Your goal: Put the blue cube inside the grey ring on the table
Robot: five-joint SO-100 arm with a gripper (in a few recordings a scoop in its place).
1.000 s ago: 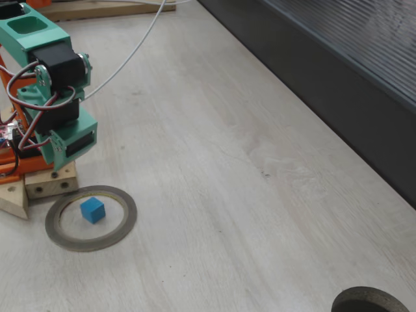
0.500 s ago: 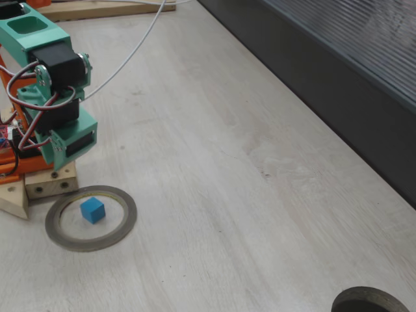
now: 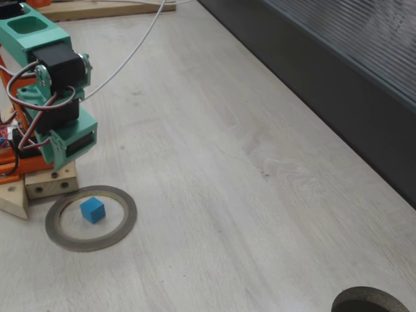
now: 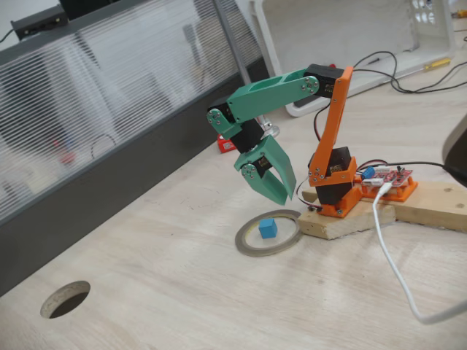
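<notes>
Inside the grey ring [image 3: 91, 218], the blue cube [image 3: 92, 210]

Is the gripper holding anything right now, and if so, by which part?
Nothing is held. The gripper hangs above the table, empty, while the blue cube lies inside the grey ring, apart from the fingers.

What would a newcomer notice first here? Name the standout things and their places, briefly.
First, the green and orange arm, folded over its wooden base on the table, its gripper hanging shut above the grey ring. Next, the blue cube, the brightest spot on the pale wood, lying inside the ring close to the base. A round hole cut in the tabletop sits far from both, near the dark ribbed panel.
</notes>
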